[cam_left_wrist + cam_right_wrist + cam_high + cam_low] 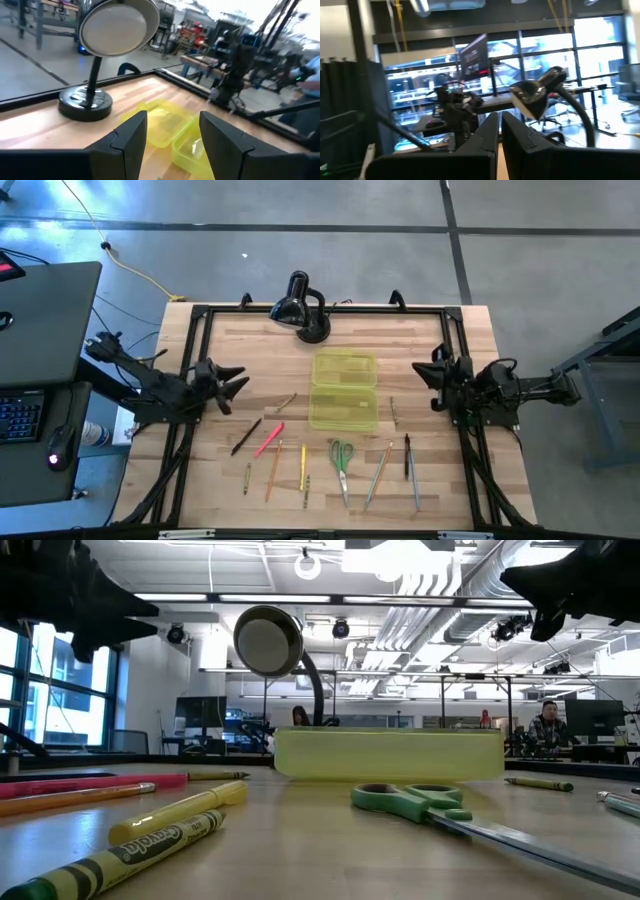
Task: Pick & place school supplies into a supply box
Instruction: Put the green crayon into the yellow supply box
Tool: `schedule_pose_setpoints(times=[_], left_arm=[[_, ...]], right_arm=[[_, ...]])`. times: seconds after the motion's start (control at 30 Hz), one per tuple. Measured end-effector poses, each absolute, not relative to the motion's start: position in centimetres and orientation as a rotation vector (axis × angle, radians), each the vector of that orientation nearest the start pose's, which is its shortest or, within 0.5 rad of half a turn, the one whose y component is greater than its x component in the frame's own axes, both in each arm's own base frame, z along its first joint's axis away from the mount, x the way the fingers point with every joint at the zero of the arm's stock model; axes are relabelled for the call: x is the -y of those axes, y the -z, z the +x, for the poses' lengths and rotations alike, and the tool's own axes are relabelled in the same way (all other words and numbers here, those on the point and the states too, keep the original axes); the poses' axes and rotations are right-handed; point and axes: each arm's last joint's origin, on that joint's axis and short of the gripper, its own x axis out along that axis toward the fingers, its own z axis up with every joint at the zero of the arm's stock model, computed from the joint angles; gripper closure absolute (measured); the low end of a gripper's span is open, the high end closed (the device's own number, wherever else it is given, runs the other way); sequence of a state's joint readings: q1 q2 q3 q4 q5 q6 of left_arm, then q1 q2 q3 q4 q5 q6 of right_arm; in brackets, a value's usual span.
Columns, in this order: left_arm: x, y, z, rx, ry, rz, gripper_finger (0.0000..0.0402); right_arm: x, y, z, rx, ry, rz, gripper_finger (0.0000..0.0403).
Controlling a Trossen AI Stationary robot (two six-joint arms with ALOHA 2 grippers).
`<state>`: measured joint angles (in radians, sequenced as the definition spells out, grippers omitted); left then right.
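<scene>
The supply box (345, 391) lies open at the table's middle, a translucent yellow-green case with its lid flat on the far side; it also shows in the low view (388, 755) and the left wrist view (165, 125). The school supplies lie flat in a row near the table's front edge: a black pencil (246, 436), a pink-red one (269, 439), an orange one (273, 470), a yellow one (303, 465), green-handled scissors (341, 460) and pens (410, 465). My left gripper (235, 383) hovers open at the left, pointing level toward the box. My right gripper (420, 375) hovers shut at the right.
A black desk lamp (300, 308) stands at the far edge behind the box, its head turned toward the table. A black frame (200, 310) runs round the table's edges. Two short sticks (287, 401) (394, 412) lie beside the box. Bare wood lies between the box and each gripper.
</scene>
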<state>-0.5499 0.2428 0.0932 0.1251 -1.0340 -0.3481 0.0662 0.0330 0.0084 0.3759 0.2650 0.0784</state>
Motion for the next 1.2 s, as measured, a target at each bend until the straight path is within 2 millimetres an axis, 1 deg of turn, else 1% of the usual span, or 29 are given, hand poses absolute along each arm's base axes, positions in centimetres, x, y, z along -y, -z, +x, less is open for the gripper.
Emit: schedule_pose_setpoints(times=[0.3,0.47,0.6,0.73,0.8,0.9,1.0,1.2], left_arm=[[4.3,-19.7,12.0,0.009,-0.557,-0.243,0.0186],[5.4,-20.3,13.9,-0.041,-0.589,-0.209,0.0186],[5.4,-21.1,15.5,-0.046,-0.645,-0.229,0.0186],[4.5,-22.1,16.8,-0.068,-0.695,-0.208,0.0186],[3.7,-22.5,17.3,-0.093,-0.679,-0.208,0.0186],[2.4,-23.0,18.0,-0.114,-0.618,-0.251,0.0186],[1.1,-23.0,18.4,-0.131,-0.586,-0.292,0.0186],[-0.8,-22.3,18.2,-0.201,-0.665,-0.28,0.0186]], right_arm=[[0.3,-20.0,9.2,0.369,0.22,0.136,0.0402],[0.3,-20.3,9.1,0.402,0.22,0.141,0.0402],[0.3,-20.7,8.9,0.445,0.237,0.155,0.0402],[0.3,-20.8,8.9,0.458,0.233,0.189,0.0402],[0.3,-21.0,8.8,0.48,0.213,0.215,0.0402],[0.1,-21.6,8.9,0.472,0.156,0.202,0.0403],[0.0,-22.0,9.5,0.43,0.134,0.196,0.0403],[0.1,-22.2,12.0,0.275,0.215,0.26,0.0403]])
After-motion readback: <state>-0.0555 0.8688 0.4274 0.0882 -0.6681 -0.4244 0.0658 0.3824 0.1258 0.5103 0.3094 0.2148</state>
